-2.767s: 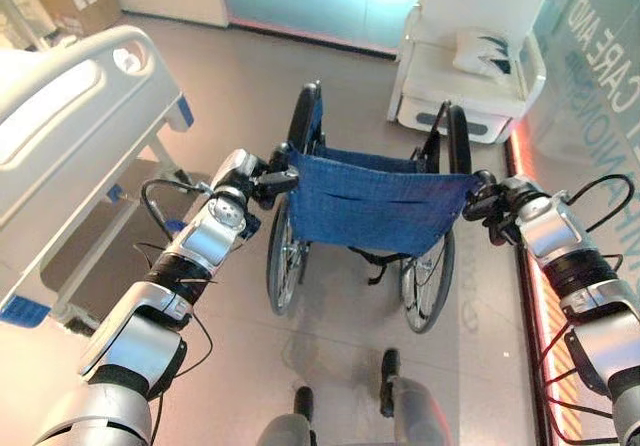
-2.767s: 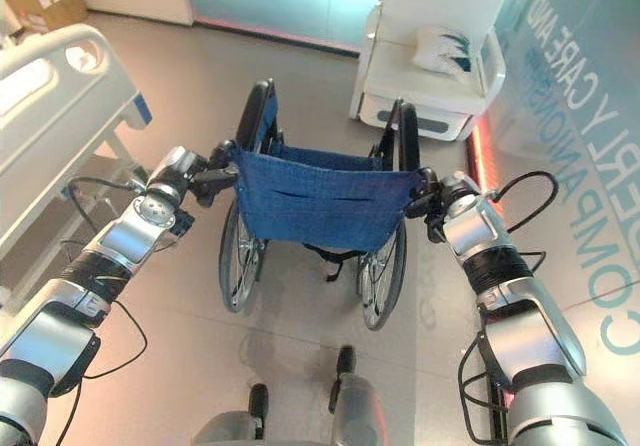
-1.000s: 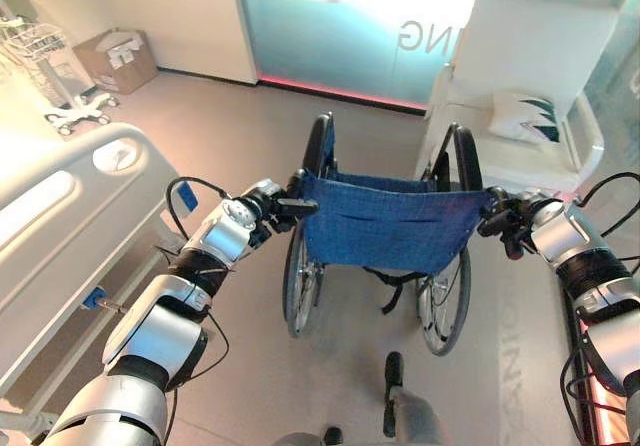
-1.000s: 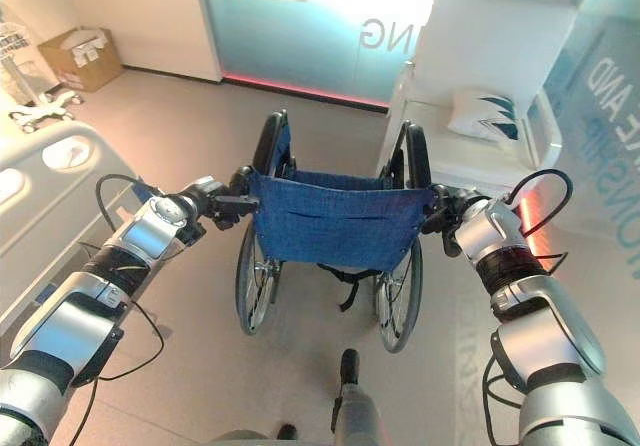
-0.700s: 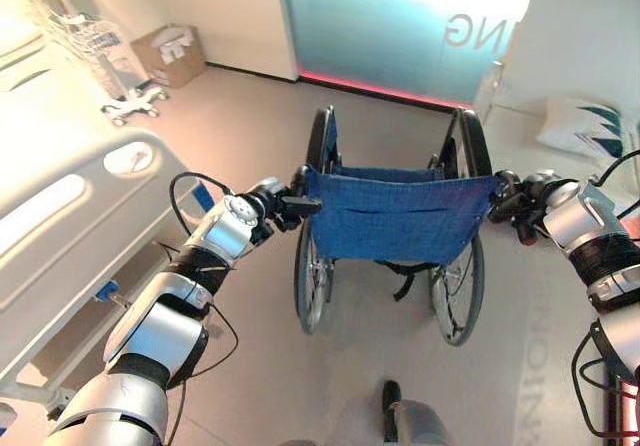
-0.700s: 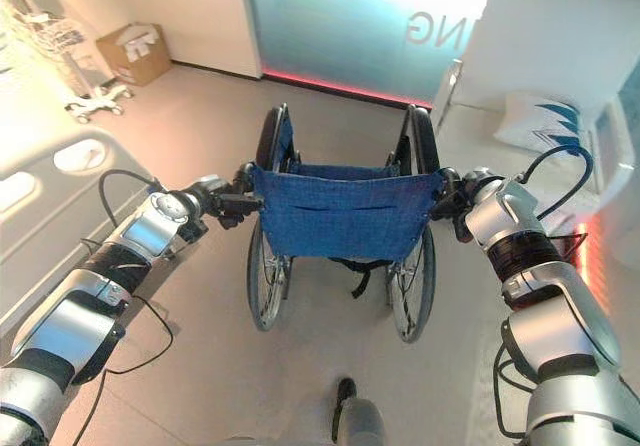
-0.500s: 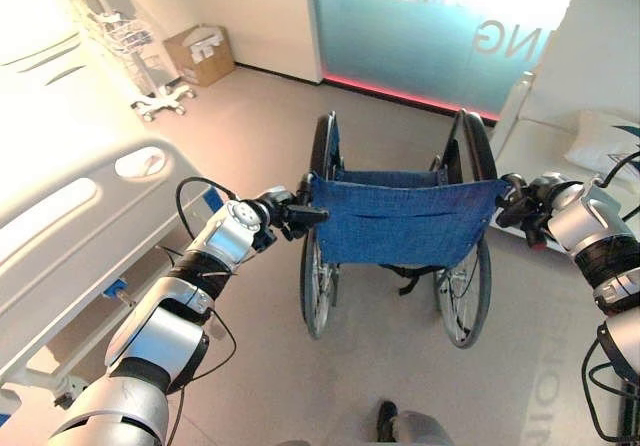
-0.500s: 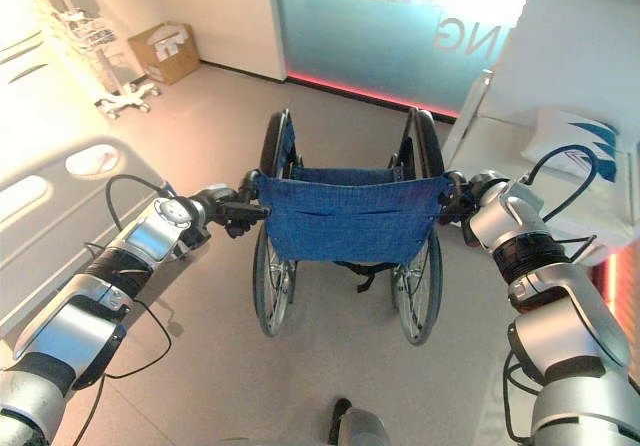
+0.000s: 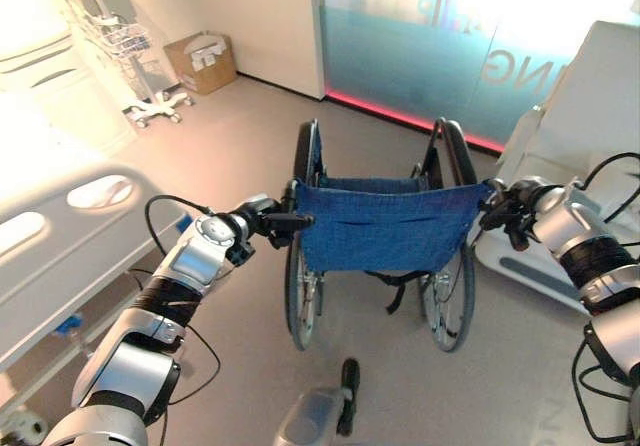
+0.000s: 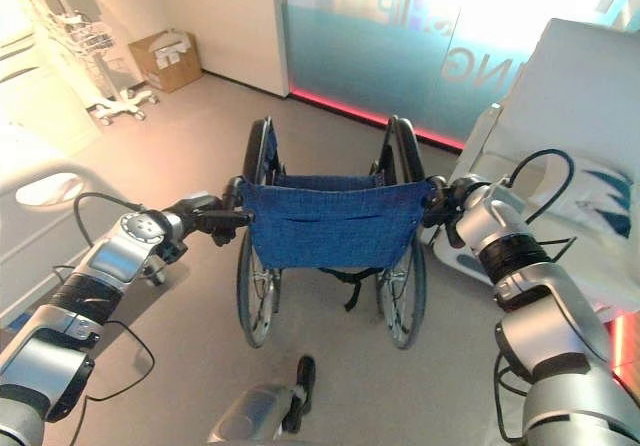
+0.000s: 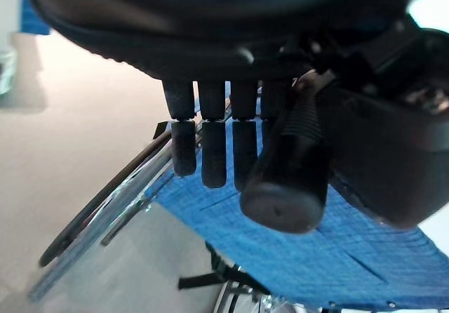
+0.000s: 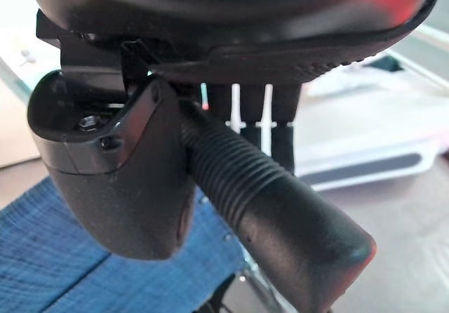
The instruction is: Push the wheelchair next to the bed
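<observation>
beside bed, both hands' fingers wrap wheelchair handles.

wheelchair | blue backrest, upright | bed to its left

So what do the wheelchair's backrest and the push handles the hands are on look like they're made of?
The backrest looks like woven blue fabric, matte, with stitched seams and a visible weave. The push handle in the right hand seems to be black rubber or soft plastic, ribbed along its length; the one in the left hand looks the same, textured with a smooth rounded end.
</observation>
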{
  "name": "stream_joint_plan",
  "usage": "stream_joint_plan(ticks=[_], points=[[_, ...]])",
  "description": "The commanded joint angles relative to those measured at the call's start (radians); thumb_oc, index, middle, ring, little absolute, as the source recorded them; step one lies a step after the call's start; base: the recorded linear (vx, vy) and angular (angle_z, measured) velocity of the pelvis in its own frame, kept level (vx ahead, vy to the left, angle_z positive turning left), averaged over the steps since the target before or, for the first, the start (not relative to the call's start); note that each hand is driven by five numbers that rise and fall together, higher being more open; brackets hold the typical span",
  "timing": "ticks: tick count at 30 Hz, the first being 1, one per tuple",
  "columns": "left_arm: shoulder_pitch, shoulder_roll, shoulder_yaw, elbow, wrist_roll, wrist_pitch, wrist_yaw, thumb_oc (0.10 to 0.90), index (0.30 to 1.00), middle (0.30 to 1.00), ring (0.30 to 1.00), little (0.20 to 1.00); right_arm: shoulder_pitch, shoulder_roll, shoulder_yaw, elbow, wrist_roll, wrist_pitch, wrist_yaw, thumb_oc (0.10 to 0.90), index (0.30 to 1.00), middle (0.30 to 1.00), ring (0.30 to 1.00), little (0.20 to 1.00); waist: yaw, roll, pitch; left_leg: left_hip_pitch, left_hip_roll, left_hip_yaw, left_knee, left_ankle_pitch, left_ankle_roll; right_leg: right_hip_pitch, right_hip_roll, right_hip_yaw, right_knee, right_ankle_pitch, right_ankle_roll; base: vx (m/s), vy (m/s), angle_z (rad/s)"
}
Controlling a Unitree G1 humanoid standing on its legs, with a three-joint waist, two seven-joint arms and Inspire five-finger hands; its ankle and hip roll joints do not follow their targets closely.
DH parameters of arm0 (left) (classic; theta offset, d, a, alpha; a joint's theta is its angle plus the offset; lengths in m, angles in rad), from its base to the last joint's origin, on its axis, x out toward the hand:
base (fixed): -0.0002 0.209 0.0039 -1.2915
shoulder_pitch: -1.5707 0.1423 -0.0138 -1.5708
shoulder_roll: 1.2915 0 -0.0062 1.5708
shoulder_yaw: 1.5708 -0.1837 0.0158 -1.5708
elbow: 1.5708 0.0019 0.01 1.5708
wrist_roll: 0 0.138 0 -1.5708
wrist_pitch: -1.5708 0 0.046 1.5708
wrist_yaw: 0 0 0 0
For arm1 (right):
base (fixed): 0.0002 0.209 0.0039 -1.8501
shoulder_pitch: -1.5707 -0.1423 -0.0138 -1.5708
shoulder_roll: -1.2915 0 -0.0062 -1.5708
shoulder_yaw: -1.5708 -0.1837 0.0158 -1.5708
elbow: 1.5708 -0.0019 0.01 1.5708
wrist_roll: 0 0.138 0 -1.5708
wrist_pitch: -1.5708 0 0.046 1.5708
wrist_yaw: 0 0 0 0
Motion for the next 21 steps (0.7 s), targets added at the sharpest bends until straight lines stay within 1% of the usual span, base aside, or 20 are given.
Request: stream_joint_plan(ticks=[1, 2, 3, 4, 5, 6, 7, 8, 9, 10, 11, 12, 13, 14, 15, 16, 17, 18, 19, 21], points=[[0.079, 0.055, -0.081, 0.149, 0.147, -0.001, 0.046, 0.4, 0.3, 0.3, 0.3, 0.3, -0.005, -0.018, 0.117, -0.164, -0.123, -0.341, 0.005, 0.4, 0.3, 0.3, 0.3, 0.3, 0.033, -0.049, 0.027, -0.031, -0.011, -0.039, 0.046, -0.028, 0.002, -0.069, -0.101, 0.033, 0.309, 0.303, 0.152, 0.44, 0.086, 0.06], [0.074, 0.067, -0.085, 0.149, 0.164, -0.008, 0.028, 0.4, 0.3, 0.3, 0.3, 0.3, 0.002, -0.023, 0.113, -0.167, -0.154, -0.359, 0.012, 0.4, 0.3, 0.3, 0.3, 0.3, 0.04, -0.057, 0.02, -0.016, -0.022, -0.066, 0.046, -0.035, 0.009, -0.075, -0.107, 0.05, 0.36, 0.354, 0.17, 0.42, 0.026, 0.1], [0.071, 0.078, -0.097, 0.142, 0.185, -0.014, 0.003, 0.4, 0.3, 0.3, 0.3, 0.3, 0.002, -0.037, 0.124, -0.169, -0.163, -0.36, 0.018, 0.4, 0.3, 0.3, 0.3, 0.3, 0.041, -0.063, 0.015, -0.008, -0.031, -0.091, 0.052, -0.044, 0.017, -0.096, -0.103, 0.079, 0.406, 0.42, 0.183, 0.4, 0.023, 0.16], [0.071, 0.078, -0.096, 0.142, 0.185, -0.014, 0.003, 0.4, 0.3, 0.3, 0.3, 0.3, 0.002, -0.036, 0.124, -0.169, -0.163, -0.36, 0.018, 0.4, 0.3, 0.3, 0.3, 0.3, 0.041, -0.063, 0.014, -0.009, -0.031, -0.091, 0.053, -0.045, 0.017, -0.097, -0.104, 0.079, 0.407, 0.419, 0.183, 0.39, -0.001, 0.31], [0.073, 0.081, -0.105, 0.139, 0.191, -0.017, -0.002, 0.4, 0.3, 0.3, 0.3, 0.3, 0.006, -0.045, 0.126, -0.173, -0.173, -0.359, 0.011, 0.4, 0.3, 0.3, 0.3, 0.3, 0.038, -0.063, 0.014, 0.004, -0.034, -0.117, 0.057, -0.053, 0.021, -0.127, -0.12, 0.079, 0.423, 0.438, 0.18, 0.38, -0.064, 0.22], [0.069, 0.081, -0.116, 0.141, 0.194, -0.024, -0.006, 0.4, 0.3, 0.3, 0.3, 0.3, 0.0, -0.051, 0.132, -0.179, -0.168, -0.352, 0.015, 0.4, 0.3, 0.3, 0.3, 0.3, 0.032, -0.059, 0.02, 0.021, -0.035, -0.155, 0.07, -0.068, 0.024, -0.176, -0.149, 0.074, 0.404, 0.431, 0.164, 0.41, -0.076, 0.1], [0.067, 0.081, -0.118, 0.142, 0.194, -0.024, -0.006, 0.4, 0.3, 0.3, 0.3, 0.3, -0.002, -0.052, 0.133, -0.179, -0.17, -0.355, 0.017, 0.4, 0.3, 0.3, 0.3, 0.3, 0.029, -0.06, 0.022, 0.022, -0.038, -0.16, 0.074, -0.071, 0.024, -0.181, -0.154, 0.072, 0.404, 0.427, 0.163, 0.38, -0.158, -0.01], [0.06, 0.074, -0.128, 0.15, 0.193, -0.028, 0.007, 0.4, 0.3, 0.3, 0.3, 0.3, -0.02, -0.046, 0.148, -0.179, -0.174, -0.349, 0.011, 0.4, 0.3, 0.3, 0.3, 0.3, 0.013, -0.057, 0.04, 0.053, -0.037, -0.188, 0.08, -0.088, 0.021, -0.248, -0.185, 0.068, 0.356, 0.415, 0.154, 0.34, -0.242, -0.01], [0.051, 0.066, -0.136, 0.153, 0.189, -0.035, 0.03, 0.4, 0.3, 0.3, 0.3, 0.3, -0.048, -0.044, 0.166, -0.179, -0.177, -0.347, 0.006, 0.4, 0.3, 0.3, 0.3, 0.3, -0.013, -0.047, 0.064, 0.101, -0.024, -0.238, 0.071, -0.109, 0.012, -0.371, -0.212, 0.076, 0.277, 0.423, 0.143, 0.34, -0.287, 0.08], [0.046, 0.066, -0.138, 0.153, 0.184, -0.038, 0.038, 0.4, 0.3, 0.3, 0.3, 0.3, -0.059, -0.044, 0.172, -0.178, -0.172, -0.345, 0.005, 0.4, 0.3, 0.3, 0.3, 0.3, -0.026, -0.051, 0.079, 0.113, -0.028, -0.256, 0.079, -0.126, 0.011, -0.4, -0.231, 0.079, 0.246, 0.43, 0.143, 0.27, -0.289, 0.17], [0.039, 0.068, -0.141, 0.15, 0.176, -0.043, 0.046, 0.4, 0.3, 0.3, 0.3, 0.3, -0.074, -0.047, 0.179, -0.181, -0.17, -0.344, 0.001, 0.4, 0.3, 0.3, 0.3, 0.3, -0.035, -0.059, 0.093, 0.122, -0.031, -0.276, 0.085, -0.142, 0.008, -0.444, -0.254, 0.096, 0.185, 0.454, 0.146, 0.2, -0.232, 0.43], [0.03, 0.071, -0.14, 0.148, 0.17, -0.048, 0.05, 0.4, 0.3, 0.3, 0.3, 0.3, -0.091, -0.054, 0.189, -0.184, -0.171, -0.347, -0.001, 0.4, 0.3, 0.3, 0.3, 0.3, -0.048, -0.062, 0.109, 0.128, -0.031, -0.301, 0.1, -0.165, 0.003, -0.464, -0.266, 0.112, 0.137, 0.456, 0.149, 0.3, -0.309, 0.64], [0.016, 0.073, -0.146, 0.141, 0.162, -0.051, 0.054, 0.4, 0.3, 0.3, 0.3, 0.3, -0.107, -0.061, 0.197, -0.188, -0.173, -0.349, -0.001, 0.4, 0.3, 0.3, 0.3, 0.3, -0.061, -0.072, 0.122, 0.138, -0.032, -0.331, 0.11, -0.19, -0.005, -0.485, -0.284, 0.142, 0.052, 0.477, 0.16, 0.47, -0.428, 0.9], [0.001, 0.078, -0.152, 0.128, 0.159, -0.063, 0.053, 0.4, 0.3, 0.3, 0.3, 0.3, -0.136, -0.086, 0.206, -0.2, -0.172, -0.346, 0.014, 0.4, 0.3, 0.3, 0.3, 0.3, -0.077, -0.085, 0.131, 0.156, -0.033, -0.386, 0.105, -0.22, -0.019, -0.493, -0.292, 0.2, -0.083, 0.5, 0.182, 0.54, -0.444, 1.13], [-0.004, 0.075, -0.154, 0.121, 0.16, -0.066, 0.049, 0.4, 0.3, 0.3, 0.3, 0.3, -0.146, -0.096, 0.209, -0.21, -0.177, -0.342, 0.03, 0.4, 0.3, 0.3, 0.3, 0.3, -0.083, -0.091, 0.131, 0.162, -0.032, -0.412, 0.099, -0.226, -0.027, -0.488, -0.286, 0.228, -0.116, 0.503, 0.189, 0.44, -0.341, 1.13], [-0.004, 0.074, -0.154, 0.12, 0.16, -0.063, 0.049, 0.4, 0.3, 0.3, 0.3, 0.3, -0.148, -0.098, 0.21, -0.213, -0.18, -0.345, 0.035, 0.4, 0.3, 0.3, 0.3, 0.3, -0.085, -0.09, 0.131, 0.164, -0.03, -0.418, 0.099, -0.229, -0.028, -0.484, -0.283, 0.23, -0.121, 0.503, 0.19, 0.33, -0.226, 1.21], [-0.001, 0.076, -0.154, 0.109, 0.159, -0.063, 0.046, 0.4, 0.3, 0.3, 0.3, 0.3, -0.156, -0.111, 0.209, -0.226, -0.189, -0.347, 0.057, 0.4, 0.3, 0.3, 0.3, 0.3, -0.091, -0.098, 0.129, 0.173, -0.023, -0.434, 0.094, -0.235, -0.036, -0.473, -0.277, 0.247, -0.128, 0.511, 0.194, 0.38, -0.312, 1.1], [0.006, 0.072, -0.158, 0.084, 0.175, -0.055, 0.037, 0.4, 0.3, 0.3, 0.3, 0.3, -0.179, -0.124, 0.219, -0.238, -0.187, -0.331, 0.085, 0.4, 0.3, 0.3, 0.3, 0.3, -0.092, -0.111, 0.12, 0.177, 0.001, -0.453, 0.08, -0.227, -0.056, -0.441, -0.263, 0.254, -0.103, 0.486, 0.198, 0.36, -0.31, 1.06], [0.007, 0.072, -0.158, 0.081, 0.172, -0.051, 0.04, 0.4, 0.3, 0.3, 0.3, 0.3, -0.18, -0.125, 0.221, -0.239, -0.186, -0.334, 0.089, 0.4, 0.3, 0.3, 0.3, 0.3, -0.094, -0.112, 0.119, 0.178, 0.004, -0.456, 0.079, -0.227, -0.058, -0.437, -0.261, 0.252, -0.101, 0.482, 0.198, 0.37, -0.325, 1.17], [0.023, 0.06, -0.161, 0.07, 0.171, -0.039, 0.033, 0.4, 0.3, 0.3, 0.3, 0.3, -0.191, -0.14, 0.225, -0.254, -0.181, -0.333, 0.118, 0.4, 0.3, 0.3, 0.3, 0.3, -0.096, -0.115, 0.111, 0.17, 0.033, -0.449, 0.087, -0.207, -0.072, -0.416, -0.242, 0.232, -0.056, 0.435, 0.185, 0.33, -0.232, 1.2]])
